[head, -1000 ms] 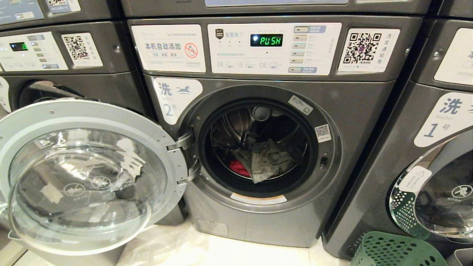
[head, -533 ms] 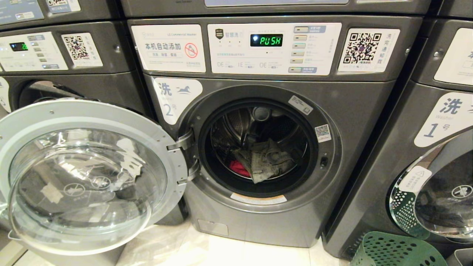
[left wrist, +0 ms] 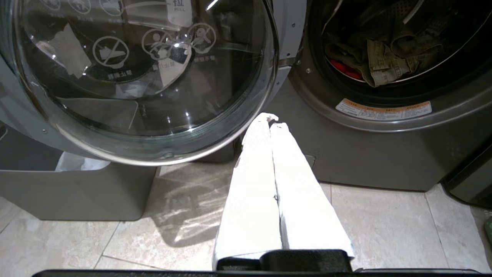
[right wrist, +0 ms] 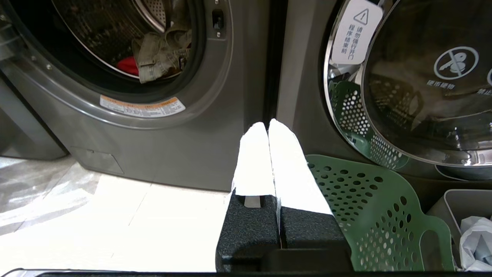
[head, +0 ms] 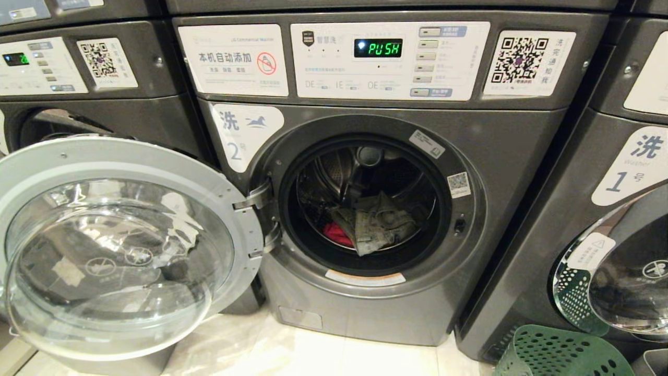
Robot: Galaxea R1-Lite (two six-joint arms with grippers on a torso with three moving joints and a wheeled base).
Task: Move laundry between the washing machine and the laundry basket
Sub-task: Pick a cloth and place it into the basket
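Note:
The washing machine marked "2" stands in front of me with its round glass door swung wide open to the left. In the drum lies the laundry: a red piece half under a crumpled olive-grey garment. A corner of the green laundry basket shows on the floor at the lower right. My left gripper hangs low below the open door, shut and empty. The right gripper, also shut and empty, hangs low beside the basket. Neither arm shows in the head view.
The like machine marked "1" stands at the right with its door shut. A grey bin sits under the open door; another grey bin holding a white bag sits right of the basket. The streaky shadow of the glass door lies on the tiled floor.
The whole head picture has shifted a little upward, so the camera has moved. The door, the laundry and the basket have kept their places.

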